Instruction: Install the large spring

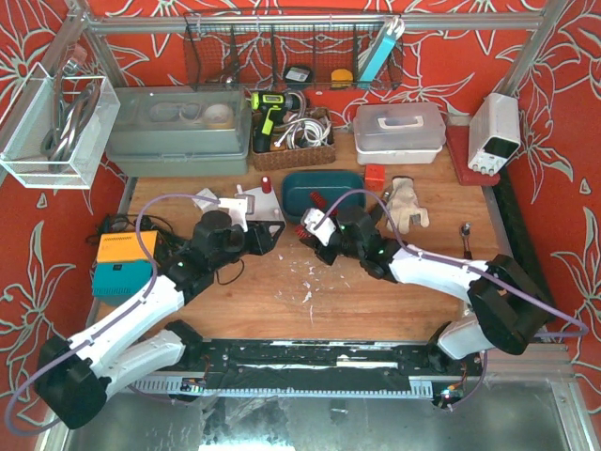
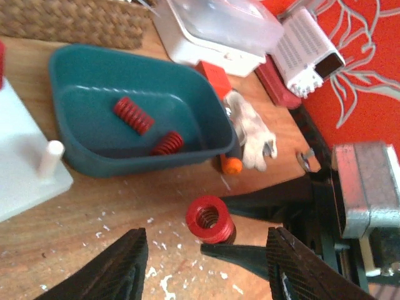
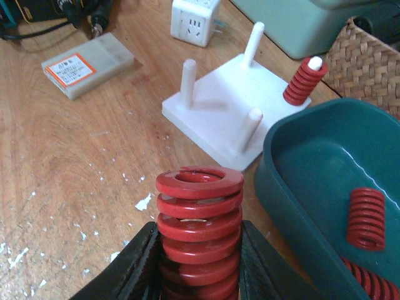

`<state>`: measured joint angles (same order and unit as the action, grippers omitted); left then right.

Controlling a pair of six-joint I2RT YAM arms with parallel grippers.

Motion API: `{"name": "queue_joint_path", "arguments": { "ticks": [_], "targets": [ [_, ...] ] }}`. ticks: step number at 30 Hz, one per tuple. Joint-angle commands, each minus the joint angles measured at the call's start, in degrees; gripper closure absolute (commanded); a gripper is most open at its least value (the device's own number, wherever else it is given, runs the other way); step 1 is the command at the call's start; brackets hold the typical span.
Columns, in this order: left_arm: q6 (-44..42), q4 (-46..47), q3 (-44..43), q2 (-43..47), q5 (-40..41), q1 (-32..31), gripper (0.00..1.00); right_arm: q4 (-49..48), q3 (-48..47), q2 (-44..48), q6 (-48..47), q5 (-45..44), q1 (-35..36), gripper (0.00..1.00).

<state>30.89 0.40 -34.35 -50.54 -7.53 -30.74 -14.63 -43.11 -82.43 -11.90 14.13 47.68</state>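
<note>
My right gripper is shut on the large red spring and holds it end-up above the wooden table. The spring also shows in the left wrist view, gripped between the right arm's dark fingers. The white peg base lies just beyond it, with several bare pegs and a smaller red spring on its far peg. My left gripper is open and empty, with its jaws wide apart just short of the held spring. In the top view the two grippers, left and right, face each other at the table's middle.
A teal tray to the right of the base holds two loose red springs. A white labelled box and a power socket lie beyond. A wicker basket, a glove and an orange box also stand around.
</note>
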Motion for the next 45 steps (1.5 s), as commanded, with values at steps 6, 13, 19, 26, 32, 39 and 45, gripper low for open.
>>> {"name": "queue_joint_path", "arguments": {
  "ticks": [6, 13, 19, 26, 32, 39, 45],
  "targets": [
    [-0.11, 2.75, -1.4, -4.85, -9.52, 0.16, 0.39, -8.72, 0.73, 0.17, 0.96, 0.91, 3.03, 1.0],
    [2.94, 6.97, -0.9, -7.95, -12.3, 0.16, 0.45, -10.58, 1.98, 1.24, 0.49, 0.99, 4.72, 1.0],
    [4.08, 7.23, -0.79, -9.07, -12.49, 0.15, 0.4, -11.17, 2.48, 1.71, 0.35, 0.77, 5.1, 1.0],
    [3.67, 6.64, -0.59, -9.66, -11.57, 0.16, 0.34, -12.55, 3.41, 2.83, 0.21, 0.04, 5.35, 1.0],
    [3.82, 6.03, -1.3, -10.35, -11.27, 0.13, 0.33, -14.27, 4.41, 3.58, 0.28, -0.07, 5.47, 1.0],
    [5.26, 7.31, -0.97, -10.47, -12.76, 0.16, 0.4, -15.94, 5.21, 3.94, 0.41, 0.03, 5.67, 1.0],
    [7.24, 8.66, -0.02, -10.28, -15.37, 0.16, 0.56, -16.42, 5.01, 3.0, 0.78, -0.33, 5.87, 1.0]
  ]
}}
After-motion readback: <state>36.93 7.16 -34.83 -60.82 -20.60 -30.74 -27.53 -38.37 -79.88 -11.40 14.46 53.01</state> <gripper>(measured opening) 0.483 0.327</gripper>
